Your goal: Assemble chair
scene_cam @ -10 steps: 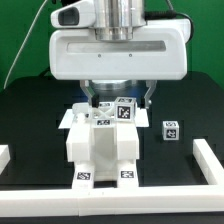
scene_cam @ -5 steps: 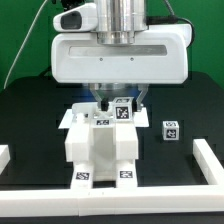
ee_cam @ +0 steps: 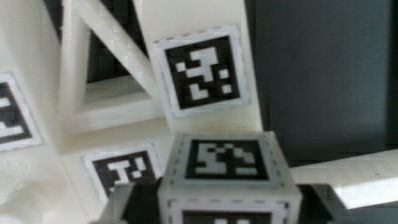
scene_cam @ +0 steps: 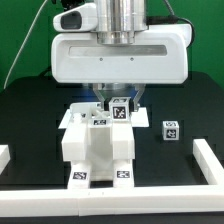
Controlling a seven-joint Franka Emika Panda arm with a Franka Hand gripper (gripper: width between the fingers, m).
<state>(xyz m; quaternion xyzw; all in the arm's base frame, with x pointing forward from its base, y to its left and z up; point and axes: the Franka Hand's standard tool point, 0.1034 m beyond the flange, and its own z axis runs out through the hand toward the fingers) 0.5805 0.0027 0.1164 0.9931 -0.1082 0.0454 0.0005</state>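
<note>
Clamped on a small tagged block [scene_cam: 122,111], the gripper [scene_cam: 118,102] hangs just under the wide white housing [scene_cam: 120,55] that fills the upper middle of the exterior view. In the wrist view its dark fingers [ee_cam: 135,205] lie against both sides of that block. The block sits right at the rear top of the chair [scene_cam: 100,150], which stands in the middle of the frame on the black table [scene_cam: 30,110]; whether block and chair already touch I cannot tell, since the housing shades the joint. The likeliest trouble is misalignment. If the block goes down slightly off line or tilted, its edge will probably catch on a slab, and the push would slide the whole assembly, as nothing visible pins it. A grip this high on the block could also let it twist between the fingers under load. The chair itself is chunky, matt white plastic built of stepped slabs, with black-and-white square tags on its top faces and on the two lower front ends. One loose cube [scene_cam: 171,130] with its own tag waits well apart toward the exterior view's right, inside the plain white rails [scene_cam: 207,160]
</note>
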